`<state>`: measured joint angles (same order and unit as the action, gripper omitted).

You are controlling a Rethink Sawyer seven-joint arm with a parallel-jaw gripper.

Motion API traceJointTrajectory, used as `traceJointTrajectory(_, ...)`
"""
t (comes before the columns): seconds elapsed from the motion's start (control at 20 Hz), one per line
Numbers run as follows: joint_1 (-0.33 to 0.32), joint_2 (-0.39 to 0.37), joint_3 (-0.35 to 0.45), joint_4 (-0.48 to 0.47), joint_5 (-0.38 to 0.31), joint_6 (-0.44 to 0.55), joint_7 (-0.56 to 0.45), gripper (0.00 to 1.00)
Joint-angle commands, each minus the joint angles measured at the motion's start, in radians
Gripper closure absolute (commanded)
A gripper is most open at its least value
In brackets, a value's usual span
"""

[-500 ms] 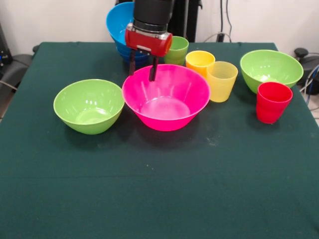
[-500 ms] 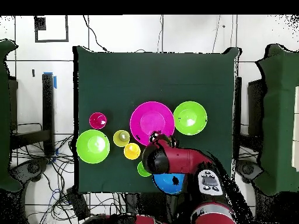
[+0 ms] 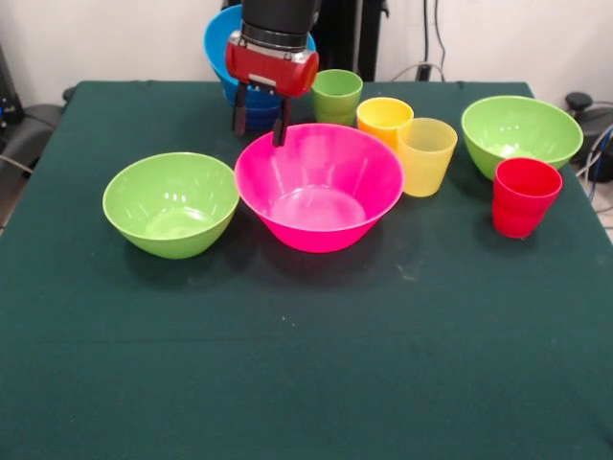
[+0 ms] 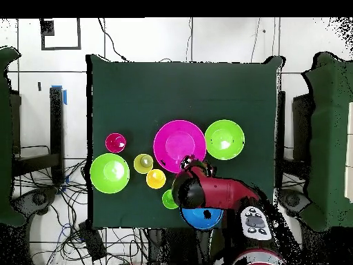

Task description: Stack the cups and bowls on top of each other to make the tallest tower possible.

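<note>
My gripper [image 3: 260, 123] hangs open and empty just over the far rim of the large pink bowl [image 3: 319, 187], in front of the tower of nested blue bowls [image 3: 220, 48] at the table's far edge. The tower's lower part is only partly hidden by the gripper. The green cup [image 3: 337, 96], orange cup [image 3: 383, 117], pale yellow cup [image 3: 426, 155] and red cup [image 3: 523, 196] stand upright to the right. One lime green bowl [image 3: 170, 203] sits left of the pink bowl, the other [image 3: 521, 132] at the far right. The overhead view shows the gripper [image 4: 187, 165] between the pink bowl [image 4: 179, 145] and the blue tower [image 4: 201, 218].
The dark green tablecloth [image 3: 306, 364] covers the table. The orange and yellow cups stand touching. The red cup stands right against the right green bowl. Cables and a dark stand lie behind the table's far edge.
The gripper has drawn back and up from inside the pink bowl's far side to its far rim, nearer the blue tower. The bowls and cups have not moved.
</note>
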<state>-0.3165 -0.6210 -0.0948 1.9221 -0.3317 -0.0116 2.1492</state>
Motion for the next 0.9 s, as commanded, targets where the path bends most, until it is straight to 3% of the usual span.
traceJointTrajectory(0.05,-0.001,0.009,0.092,0.033,-0.055,0.02,0.038,0.0)
traceJointTrajectory(0.45,0.028,0.031,0.072,0.029,-0.041,-0.008,0.063,0.0)
traceJointTrajectory(0.9,0.063,0.139,0.029,-0.023,-0.036,-0.102,0.081,0.0)
